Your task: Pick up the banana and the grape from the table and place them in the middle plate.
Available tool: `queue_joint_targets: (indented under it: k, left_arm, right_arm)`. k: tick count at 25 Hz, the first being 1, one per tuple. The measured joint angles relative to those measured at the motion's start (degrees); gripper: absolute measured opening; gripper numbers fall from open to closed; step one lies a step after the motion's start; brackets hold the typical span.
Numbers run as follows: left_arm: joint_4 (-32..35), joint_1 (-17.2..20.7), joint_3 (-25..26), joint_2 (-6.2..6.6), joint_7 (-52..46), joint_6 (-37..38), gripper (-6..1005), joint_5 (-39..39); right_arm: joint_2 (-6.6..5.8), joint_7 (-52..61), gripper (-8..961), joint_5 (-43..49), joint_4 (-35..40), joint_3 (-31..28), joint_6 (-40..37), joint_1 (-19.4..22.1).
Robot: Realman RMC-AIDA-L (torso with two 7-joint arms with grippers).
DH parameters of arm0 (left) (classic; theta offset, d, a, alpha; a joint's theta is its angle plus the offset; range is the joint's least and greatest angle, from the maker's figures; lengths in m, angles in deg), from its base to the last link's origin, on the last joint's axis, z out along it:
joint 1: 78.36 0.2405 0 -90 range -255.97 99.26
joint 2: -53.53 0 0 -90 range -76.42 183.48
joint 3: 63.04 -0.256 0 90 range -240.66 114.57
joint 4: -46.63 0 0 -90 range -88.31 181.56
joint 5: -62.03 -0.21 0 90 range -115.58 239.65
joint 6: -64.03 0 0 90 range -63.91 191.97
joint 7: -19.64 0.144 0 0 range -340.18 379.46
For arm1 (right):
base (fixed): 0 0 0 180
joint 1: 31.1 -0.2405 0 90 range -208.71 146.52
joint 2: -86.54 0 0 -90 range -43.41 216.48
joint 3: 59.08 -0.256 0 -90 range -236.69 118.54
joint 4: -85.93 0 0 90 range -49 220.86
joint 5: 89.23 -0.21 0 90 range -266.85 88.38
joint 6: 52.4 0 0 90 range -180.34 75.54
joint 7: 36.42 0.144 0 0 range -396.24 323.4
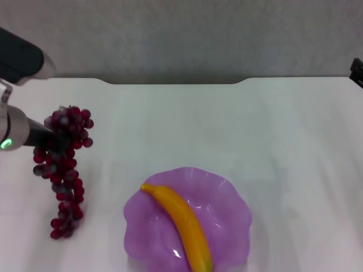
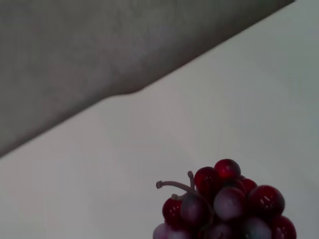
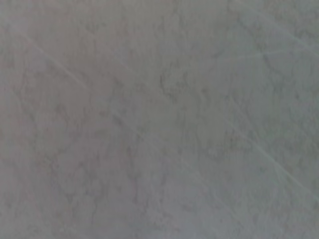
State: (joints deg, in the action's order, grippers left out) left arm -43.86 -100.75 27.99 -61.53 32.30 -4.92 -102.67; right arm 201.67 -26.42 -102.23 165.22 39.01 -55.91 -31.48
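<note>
The grape (image 1: 63, 170), a long dark red-purple bunch, hangs from my left gripper (image 1: 50, 136) at the left of the table (image 1: 272, 147). The gripper is shut on the bunch's upper part, and the lower end reaches down near the tabletop. The bunch's top and stem also show in the left wrist view (image 2: 224, 206). The banana (image 1: 180, 222), yellow-orange, lies slantwise inside the middle plate (image 1: 232, 209), a translucent purple scalloped dish at the front centre. My right arm (image 1: 357, 71) shows only as a dark piece at the far right edge, parked.
The table's notched far edge (image 1: 176, 83) meets a grey wall behind. Bare white tabletop lies between the grape and the plate and to the plate's right. The right wrist view shows only a grey streaked surface.
</note>
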Motion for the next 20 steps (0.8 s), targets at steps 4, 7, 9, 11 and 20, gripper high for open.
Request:
queue_joint_targets:
  k: [4, 7, 9, 11, 20]
  left_arm:
    - [-4.0, 0.6, 2.1, -0.54, 2.1, -1.4, 269, 0.1]
    - [-7.4, 1.2, 3.1, -0.92, 3.1, -2.3, 267, 0.1]
    - [-10.6, 1.8, 3.1, -0.97, 3.2, -3.1, 265, 0.1]
    - [-14.0, 2.2, 3.1, -1.01, 3.2, -3.9, 263, 0.1]
    - [-25.8, 2.7, -0.7, -1.22, 3.3, -8.7, 255, 0.8]
  right_arm:
    - [0.0, 0.0, 880, 0.1, 0.0, 0.0, 0.1, 0.0]
    - [0.0, 0.0, 880, 0.1, 0.0, 0.0, 0.1, 0.0]
    - [0.0, 0.0, 880, 0.1, 0.0, 0.0, 0.1, 0.0]
    - [0.0, -0.1, 880, 0.1, 0.0, 0.1, 0.1, -0.1]
    - [0.0, -0.1, 880, 0.1, -0.3, 0.4, 0.5, -0.7]
